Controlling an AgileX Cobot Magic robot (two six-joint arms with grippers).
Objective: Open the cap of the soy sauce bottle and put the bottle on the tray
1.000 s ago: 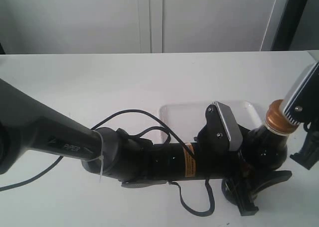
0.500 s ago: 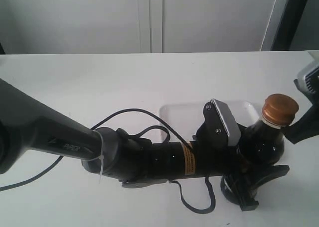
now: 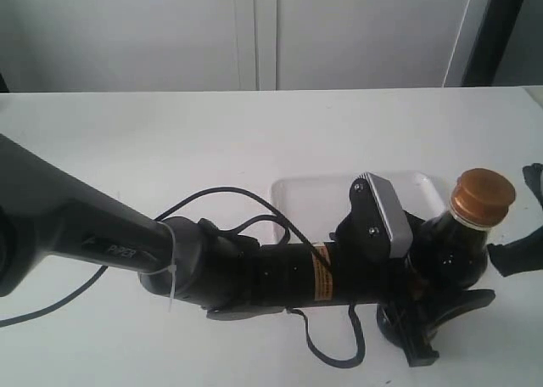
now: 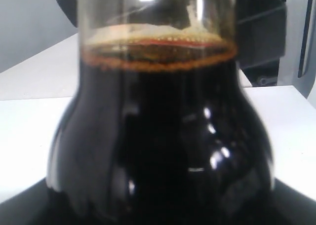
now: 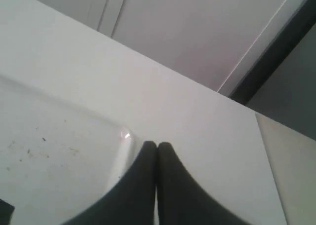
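Observation:
The soy sauce bottle (image 3: 456, 253) stands upright at the front right of the table, just in front of the white tray (image 3: 316, 197). My left gripper (image 3: 445, 307) is shut on the bottle's lower body. The dark glass (image 4: 163, 151) fills the left wrist view and hides the jaws. The copper-orange cap (image 3: 482, 196) sits on the neck, uncovered; I cannot tell whether its lid is lifted. My right gripper (image 5: 157, 147) is shut with nothing in it. It sits right of the bottle at the frame's edge (image 3: 519, 253), apart from the cap, above the tray's corner (image 5: 121, 151).
The left arm (image 3: 254, 272) lies across the front of the table with a loose black cable (image 3: 212, 200) looping over the tray's near left side. A white wall stands behind the table. The table's right edge (image 5: 264, 151) is close to the right gripper.
The right gripper has come off the cap and drawn back to the right, leaving the cap exposed. The bottle shifted a little in the left gripper's hold.

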